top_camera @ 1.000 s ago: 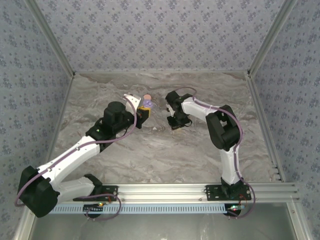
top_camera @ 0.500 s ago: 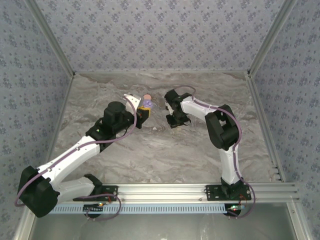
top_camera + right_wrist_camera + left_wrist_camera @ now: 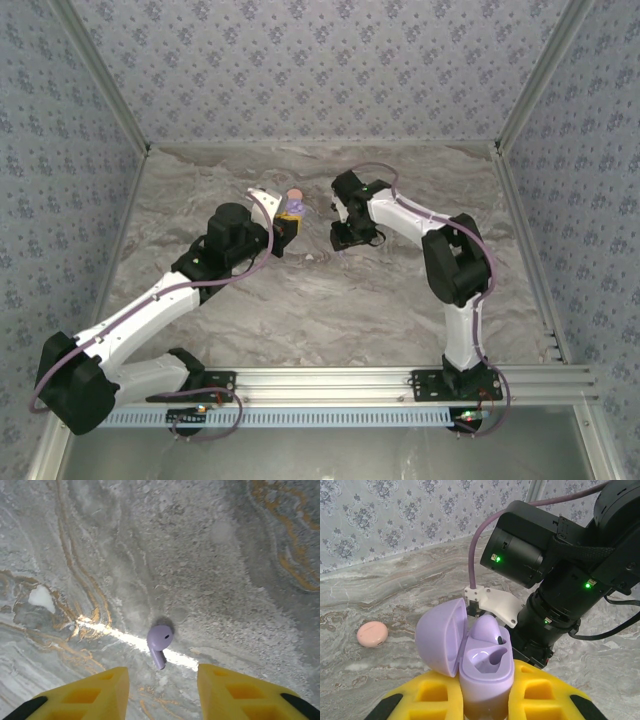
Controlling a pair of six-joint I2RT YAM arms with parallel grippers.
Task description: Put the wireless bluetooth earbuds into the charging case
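Right claw point(image 3: 162, 672), shut a moment ago, is being opened partway; the lilac earbud point(image 3: 159, 641) just ahead is likely being reached for.

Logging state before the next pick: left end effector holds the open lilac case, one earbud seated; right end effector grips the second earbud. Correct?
No. The right wrist view shows the second earbud lying loose on the table, just ahead of the open right end effector, not gripped. The rest holds.

Robot test booth, wallpaper walls point(image 3: 320, 70), marble tabletop point(image 3: 330, 300)
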